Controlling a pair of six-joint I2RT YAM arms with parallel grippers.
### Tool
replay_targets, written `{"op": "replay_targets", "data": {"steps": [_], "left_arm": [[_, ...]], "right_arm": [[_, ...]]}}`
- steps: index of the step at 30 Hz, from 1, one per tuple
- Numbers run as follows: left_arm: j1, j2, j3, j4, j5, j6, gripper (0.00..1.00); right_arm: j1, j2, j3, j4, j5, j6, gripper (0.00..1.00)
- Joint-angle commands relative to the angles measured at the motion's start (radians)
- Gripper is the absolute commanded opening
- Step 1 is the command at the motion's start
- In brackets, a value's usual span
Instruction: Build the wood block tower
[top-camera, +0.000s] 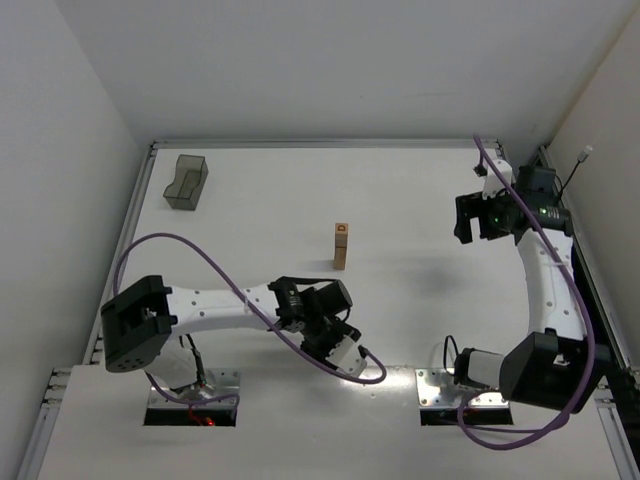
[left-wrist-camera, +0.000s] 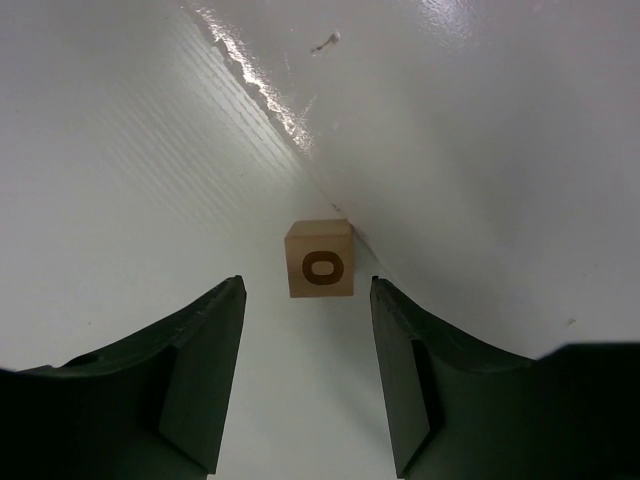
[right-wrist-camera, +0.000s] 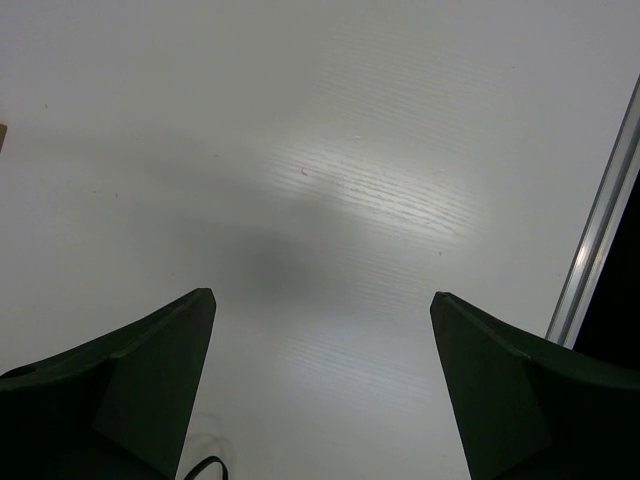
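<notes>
Holding its jaws apart and empty, the left gripper frames a ring-marked wood block just ahead, untouched, probably lining up a pick. The block stands upright, apart from both arms. The right gripper, spread wide and empty, hangs off aside, likely to leave room.

My left arm lies low and reaches rightward from its base. Its wrist is bent so that the left gripper points down and back toward me, jaws partly apart. My right arm stretches along the right side, with the elbow near the base, the forearm running away from me and the wrist turned inward. The right gripper hangs tilted downward, its fingers spread wide.
</notes>
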Motion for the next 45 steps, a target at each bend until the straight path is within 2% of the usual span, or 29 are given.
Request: {"op": "replay_targets", "data": {"steps": [1, 22, 35, 38, 39, 42, 45], "left_arm": [[0.010, 0.013, 0.032, -0.020, 0.064, 0.057, 0.49], [0.058, 0.163, 0.071, -0.019, 0.084, 0.067, 0.48], [0.049, 0.163, 0.062, -0.010, 0.093, 0.079, 0.31], [0.049, 0.163, 0.062, 0.000, 0.084, 0.079, 0.18], [0.049, 0.154, 0.062, 0.000, 0.074, 0.079, 0.11], [0.049, 0.154, 0.085, 0.000, 0.051, 0.002, 0.00], [0.038, 0.108, 0.099, 0.032, 0.060, -0.181, 0.00]], "right_arm": [[-0.012, 0.006, 0.041, -0.004, -0.049, 0.007, 0.86], [-0.039, 0.043, 0.050, -0.013, -0.068, -0.012, 0.86], [-0.058, 0.052, 0.041, -0.013, -0.077, -0.021, 0.86], [-0.058, 0.052, 0.041, -0.013, -0.077, -0.021, 0.86], [-0.058, 0.052, 0.041, -0.013, -0.077, -0.021, 0.86], [-0.058, 0.052, 0.041, -0.013, -0.103, -0.021, 0.86], [-0.058, 0.061, 0.050, -0.022, -0.141, -0.021, 0.86]]}}
